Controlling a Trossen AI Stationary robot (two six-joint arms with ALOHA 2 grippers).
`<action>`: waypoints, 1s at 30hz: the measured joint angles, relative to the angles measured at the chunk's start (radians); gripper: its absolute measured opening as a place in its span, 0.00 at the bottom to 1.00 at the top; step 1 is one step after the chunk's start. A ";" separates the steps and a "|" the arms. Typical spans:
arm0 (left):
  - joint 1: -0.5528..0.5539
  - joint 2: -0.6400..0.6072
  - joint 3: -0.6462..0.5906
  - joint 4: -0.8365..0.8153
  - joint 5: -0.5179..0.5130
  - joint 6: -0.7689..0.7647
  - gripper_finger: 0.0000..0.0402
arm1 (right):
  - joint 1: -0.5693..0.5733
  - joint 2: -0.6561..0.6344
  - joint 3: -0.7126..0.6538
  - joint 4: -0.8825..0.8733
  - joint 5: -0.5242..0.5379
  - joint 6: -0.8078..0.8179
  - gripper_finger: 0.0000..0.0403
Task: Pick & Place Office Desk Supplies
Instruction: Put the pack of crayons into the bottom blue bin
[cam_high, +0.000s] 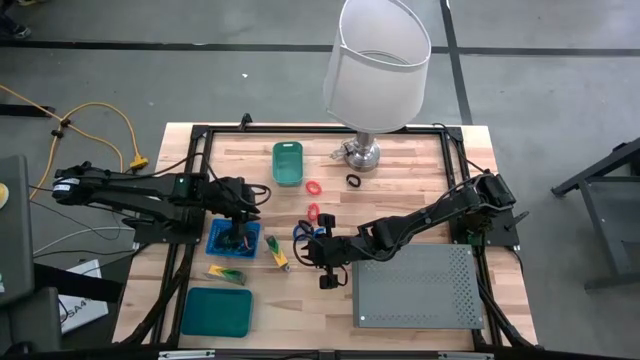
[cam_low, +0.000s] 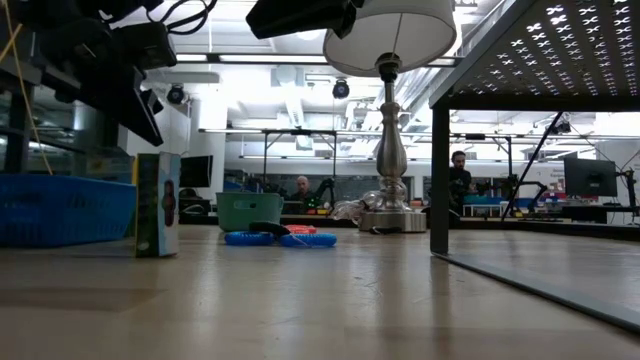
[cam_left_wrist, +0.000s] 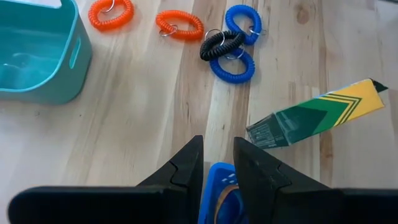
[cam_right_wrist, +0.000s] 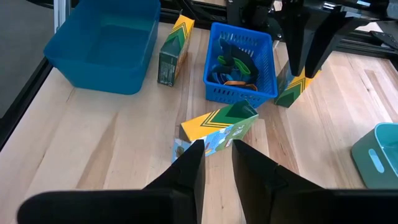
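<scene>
Left claw, two orange coils, two blue

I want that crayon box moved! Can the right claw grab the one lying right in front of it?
Probably yes. The right claw hangs just short of the crayon box, fingers slightly apart, with nothing between them.

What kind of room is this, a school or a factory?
Probably a big robot lab or workshop. Behind the wooden table are long benches with screens, bright ceiling lights, a bare concrete floor, and people working.
</scene>
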 joint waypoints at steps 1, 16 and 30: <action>0.000 0.000 0.000 0.000 0.003 0.000 0.21 | 0.000 0.000 0.000 0.000 0.000 0.000 0.17; 0.009 0.108 0.274 -0.318 -0.094 0.000 0.21 | 0.000 0.000 0.000 0.013 0.000 0.000 0.17; 0.059 0.180 0.358 -0.472 -0.093 0.099 0.21 | 0.000 0.000 0.000 0.023 0.000 0.000 0.17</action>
